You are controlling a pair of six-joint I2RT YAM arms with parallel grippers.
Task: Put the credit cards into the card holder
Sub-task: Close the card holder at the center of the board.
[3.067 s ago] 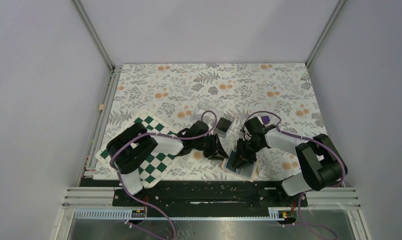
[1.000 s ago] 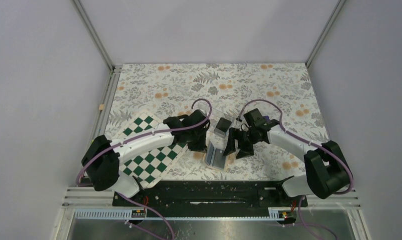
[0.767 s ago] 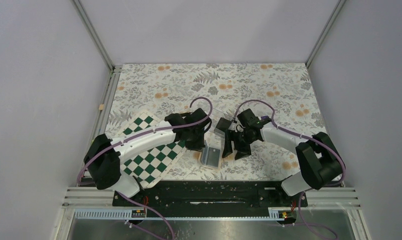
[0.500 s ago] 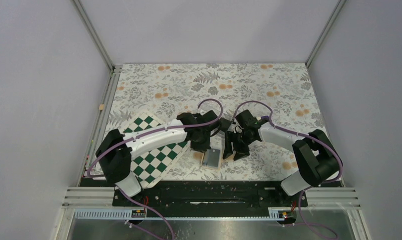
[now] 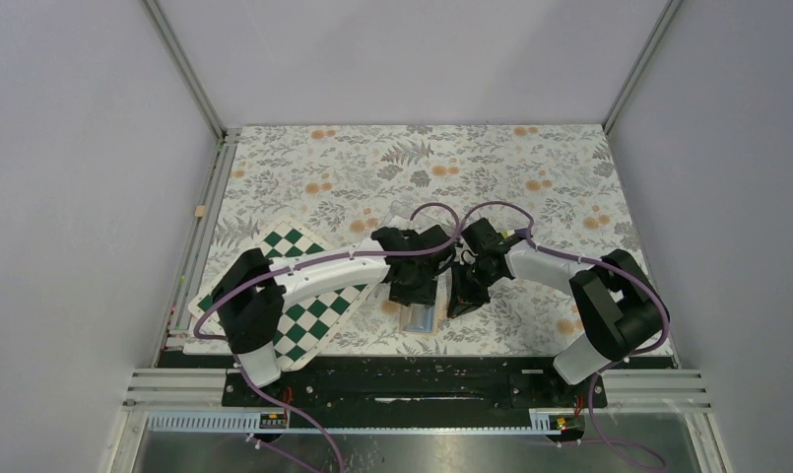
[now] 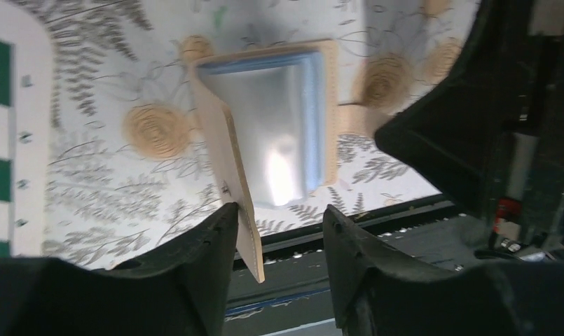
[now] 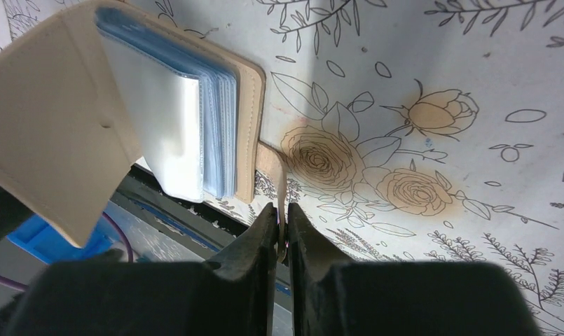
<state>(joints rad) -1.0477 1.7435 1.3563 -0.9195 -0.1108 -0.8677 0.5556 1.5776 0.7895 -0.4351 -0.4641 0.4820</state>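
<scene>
Floral-printed cloth (image 5: 530, 168) covers the whole table, grey ferns and orange blooms. On its near left part lies a green-and-white chequered board (image 5: 308, 317), with the left arm (image 5: 323, 274) reaching across it toward the middle. The right arm (image 5: 545, 266) comes in from the other side, and the two wrists meet close together near the table's front edge.

Between them lies the card holder (image 5: 419, 317), tan outside and light blue inside, spread open on the cloth just short of the front rail. Its lined half lies flat, with a stack of clear sleeves showing in the right wrist view. The other half, its tan cover (image 6: 230, 175), stands up on edge.

The left gripper (image 6: 279, 213) is over this wallet with its jaws apart. The raised cover passes between them, close against one finger (image 6: 195, 273), and the gap is far wider than the cover. The right gripper (image 7: 281, 208) has its jaws pressed together on the clasp tab (image 7: 272, 164), which sticks out from the flat half's edge. A purple-and-yellow card shows partly, just behind the right wrist; the arms hide the spot behind the wallet.
</scene>
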